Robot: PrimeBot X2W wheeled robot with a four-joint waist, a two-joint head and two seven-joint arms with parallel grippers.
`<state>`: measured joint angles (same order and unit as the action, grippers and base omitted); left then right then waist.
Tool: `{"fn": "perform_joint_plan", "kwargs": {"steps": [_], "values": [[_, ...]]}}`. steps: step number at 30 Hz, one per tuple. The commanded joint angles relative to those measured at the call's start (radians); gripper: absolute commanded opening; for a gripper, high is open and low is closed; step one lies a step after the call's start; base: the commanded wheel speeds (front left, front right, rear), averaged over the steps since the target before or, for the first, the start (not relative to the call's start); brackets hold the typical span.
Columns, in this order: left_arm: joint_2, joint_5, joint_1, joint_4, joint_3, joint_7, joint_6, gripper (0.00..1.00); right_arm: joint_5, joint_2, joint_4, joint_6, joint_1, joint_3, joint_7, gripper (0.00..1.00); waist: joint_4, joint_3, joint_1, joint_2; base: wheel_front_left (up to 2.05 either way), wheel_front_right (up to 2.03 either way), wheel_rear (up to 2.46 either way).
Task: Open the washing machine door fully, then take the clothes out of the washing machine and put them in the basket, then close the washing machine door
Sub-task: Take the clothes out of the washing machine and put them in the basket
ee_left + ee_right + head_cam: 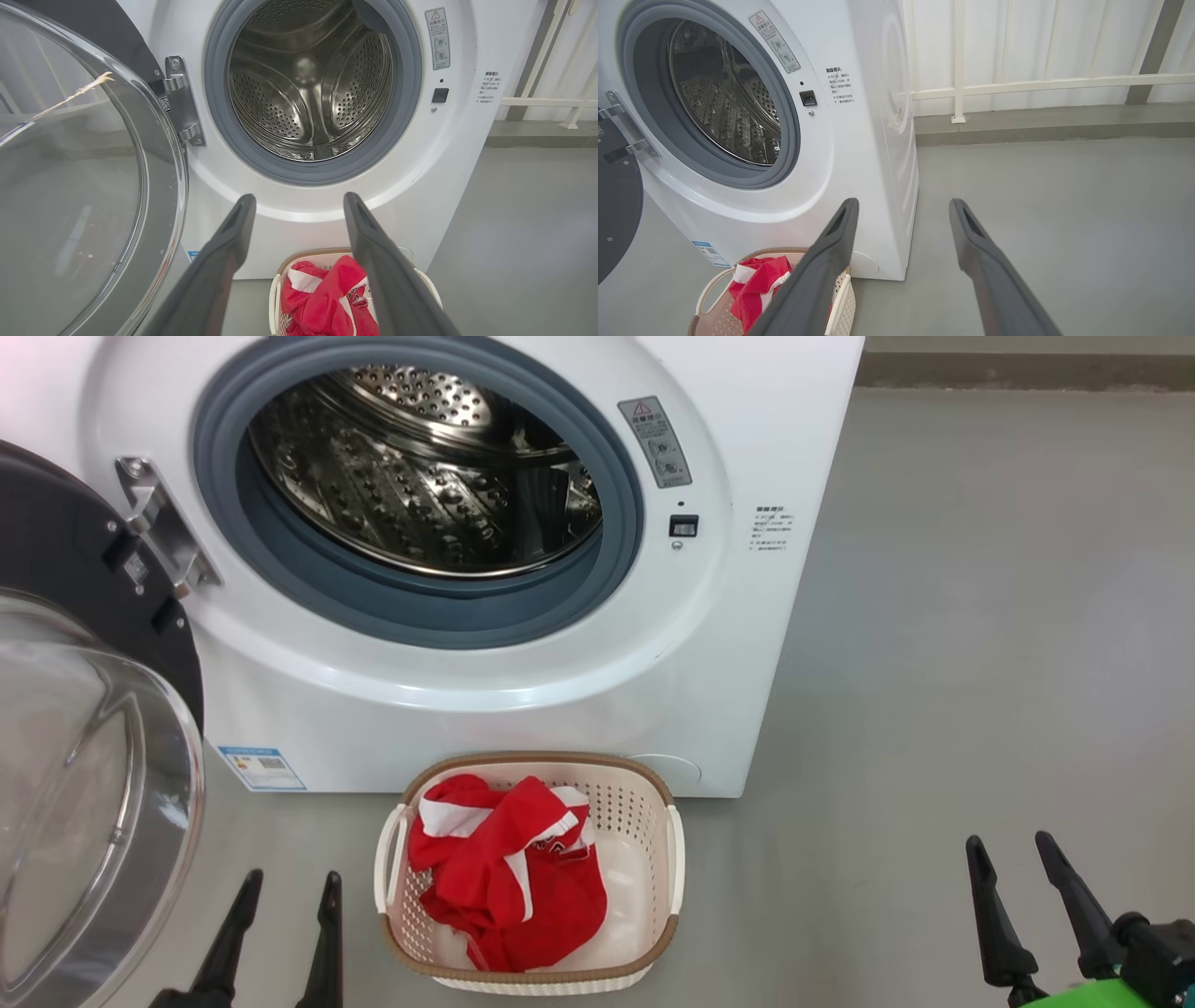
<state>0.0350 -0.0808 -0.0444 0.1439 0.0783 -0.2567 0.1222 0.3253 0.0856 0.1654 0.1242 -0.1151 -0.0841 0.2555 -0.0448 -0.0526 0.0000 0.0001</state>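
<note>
The white washing machine (523,709) stands in front of me with its door (84,784) swung wide to the left, black rim and clear glass bowl facing me. Its steel drum (420,467) looks empty, also through the left wrist view (308,84). Red clothes (509,882) with white trim lie in the cream basket (667,896) on the floor below the opening. My left gripper (289,887) hovers open between door and basket. My right gripper (1013,854) is open at the far right over bare floor. Both hold nothing.
Grey floor (980,616) stretches to the right of the machine. A white railing (1041,84) and a low kerb run along the wall behind it. The door's glass bowl (70,186) bulges close to my left arm.
</note>
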Motion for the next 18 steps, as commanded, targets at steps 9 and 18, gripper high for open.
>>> {"fn": "perform_joint_plan", "kwargs": {"steps": [9, 18], "values": [[0.015, -0.015, -0.020, -0.052, 0.039, -0.005, -0.011, 1.00, 0.014, 0.014, -0.034, 0.007, -0.020, 0.004, 0.006, 1.00, -0.002, 0.010, 0.0000, -0.0001, 0.00, 0.00, 0.00], [0.015, -0.019, -0.007, -0.048, 0.027, -0.005, -0.007, 1.00, 0.010, 0.010, -0.036, 0.007, -0.012, -0.003, 0.006, 1.00, -0.003, 0.002, 0.0000, -0.0001, 0.00, 0.00, 0.00]]}}
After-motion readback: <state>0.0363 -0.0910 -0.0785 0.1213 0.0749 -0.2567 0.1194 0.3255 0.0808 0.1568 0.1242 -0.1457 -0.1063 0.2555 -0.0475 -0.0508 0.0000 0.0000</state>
